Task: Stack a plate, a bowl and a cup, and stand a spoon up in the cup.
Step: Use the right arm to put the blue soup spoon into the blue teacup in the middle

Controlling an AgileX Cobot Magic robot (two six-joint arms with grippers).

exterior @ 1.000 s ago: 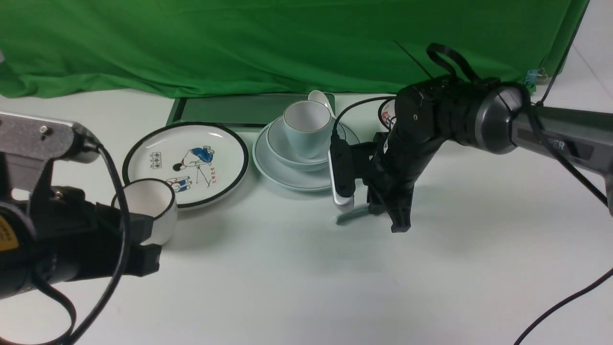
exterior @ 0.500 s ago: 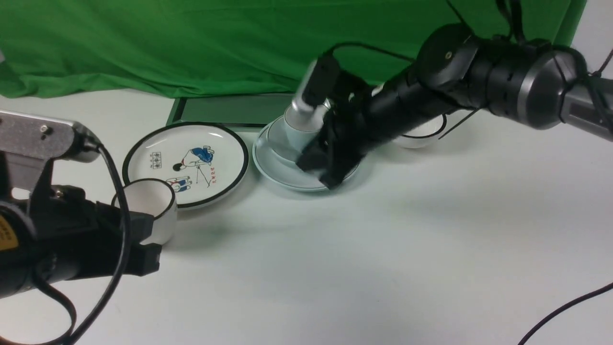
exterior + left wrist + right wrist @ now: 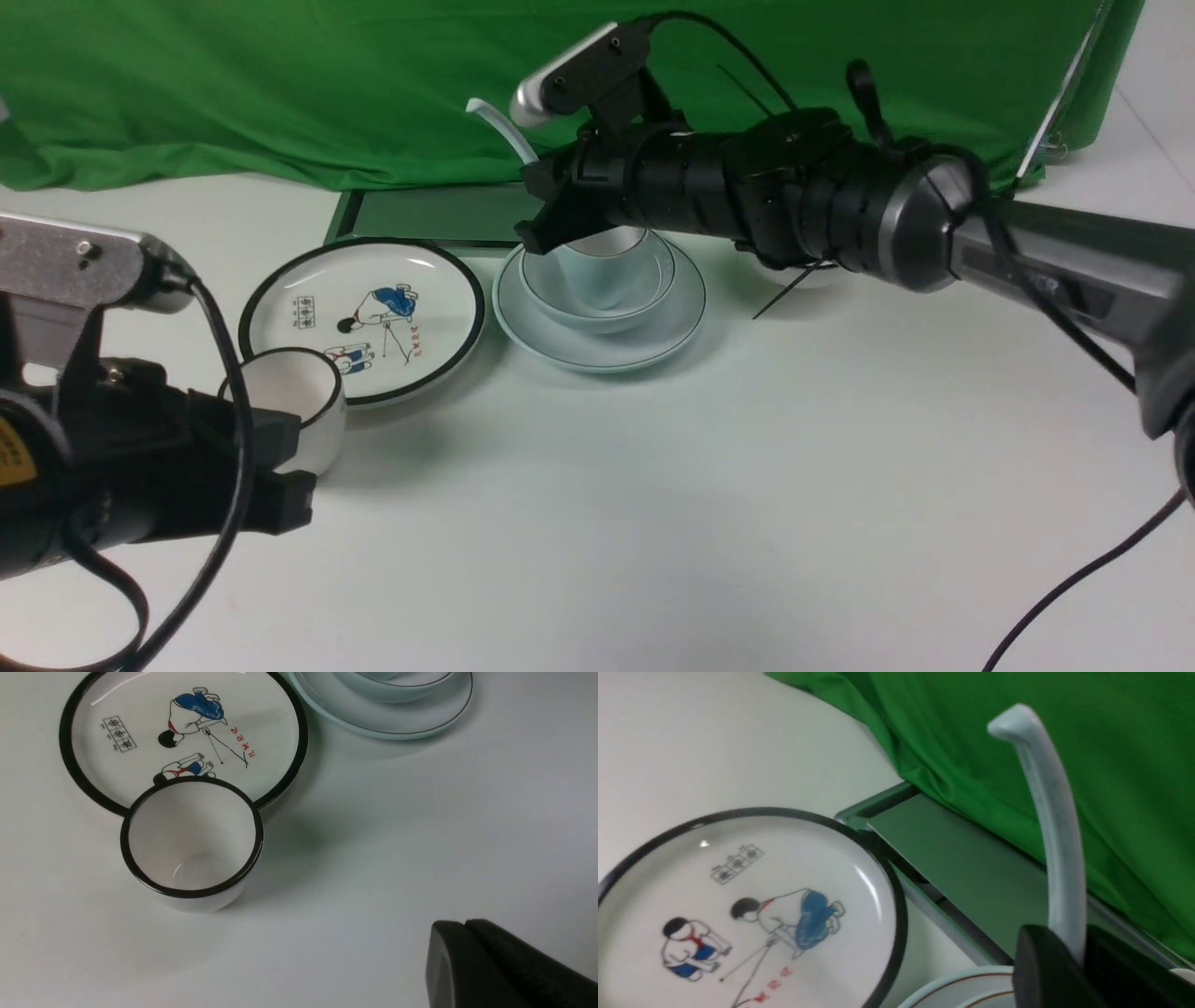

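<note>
The pale blue-green plate point(image 3: 597, 350) bears the pale blue-green bowl point(image 3: 597, 303), and the cup point(image 3: 602, 271) stands in the bowl, its top hidden by my right arm. My right gripper point(image 3: 541, 201) hovers right over the cup, shut on the pale spoon point(image 3: 495, 121), whose handle points up and left. In the right wrist view the spoon point(image 3: 1057, 835) rises from between the fingers of the gripper point(image 3: 1078, 947); its bowl end is hidden. My left gripper point(image 3: 465, 926) is shut and empty, low at the near left. The plate point(image 3: 387, 721) and bowl point(image 3: 397, 686) show in the left wrist view.
A white black-rimmed plate with a cartoon figure point(image 3: 373, 308) lies left of the stack. A white black-rimmed cup point(image 3: 280, 392) stands at its near edge, close to my left gripper. A green board point(image 3: 439, 213) and green cloth are at the back.
My right gripper has lifted the spoon from the table near the stack's front right, swung up and left, and now holds it over the cup. The left arm has not moved.
</note>
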